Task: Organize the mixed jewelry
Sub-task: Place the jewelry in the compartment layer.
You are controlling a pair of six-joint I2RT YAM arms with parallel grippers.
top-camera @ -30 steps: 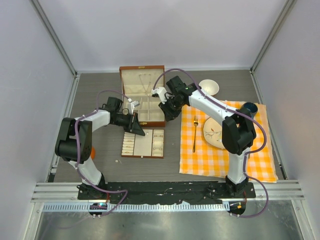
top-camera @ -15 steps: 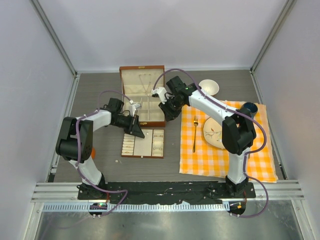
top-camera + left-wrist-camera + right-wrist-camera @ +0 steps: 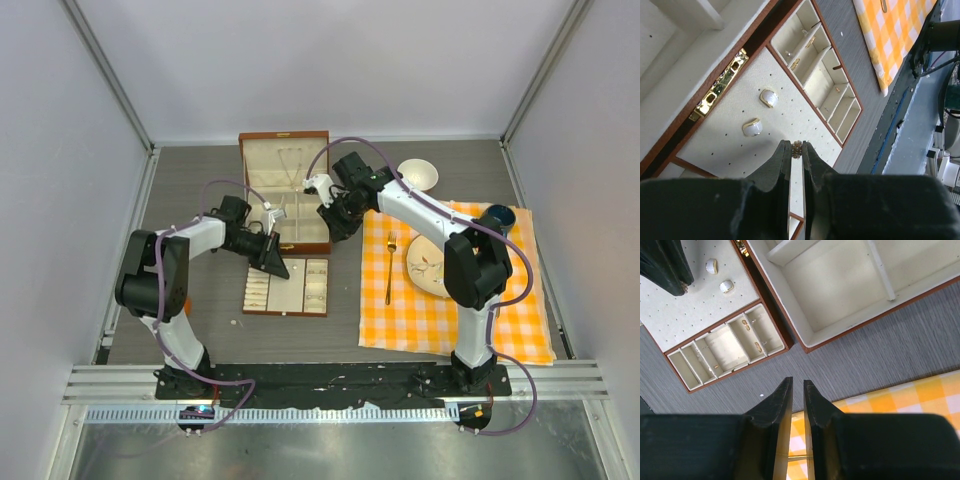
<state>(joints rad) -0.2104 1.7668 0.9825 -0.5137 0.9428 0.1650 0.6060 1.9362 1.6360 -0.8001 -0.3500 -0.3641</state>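
Note:
My left gripper (image 3: 797,146) is shut on a tiny beaded stud (image 3: 797,149) pinched at its fingertips, just above the cream perforated panel of the tray (image 3: 715,150). Two pearl-like studs (image 3: 769,98) (image 3: 752,127) sit on that panel. Small gold-toned pieces (image 3: 811,42) lie in the tray's narrow compartments. In the top view the left gripper (image 3: 272,262) is over the tray's (image 3: 287,300) middle. My right gripper (image 3: 797,385) is shut and empty, hovering over the table by the cloth edge, right of the brown box (image 3: 305,247). A thin chain (image 3: 291,160) hangs in the box lid.
An orange checked cloth (image 3: 450,310) lies on the right with a gold fork (image 3: 389,268), a plate (image 3: 428,265) and a blue cup (image 3: 497,217). A white bowl (image 3: 417,175) stands behind it. A tiny white bit (image 3: 761,396) lies on the table near the tray.
My left arm has moved slightly lower over the tray, still holding the stud. The right arm has not moved.

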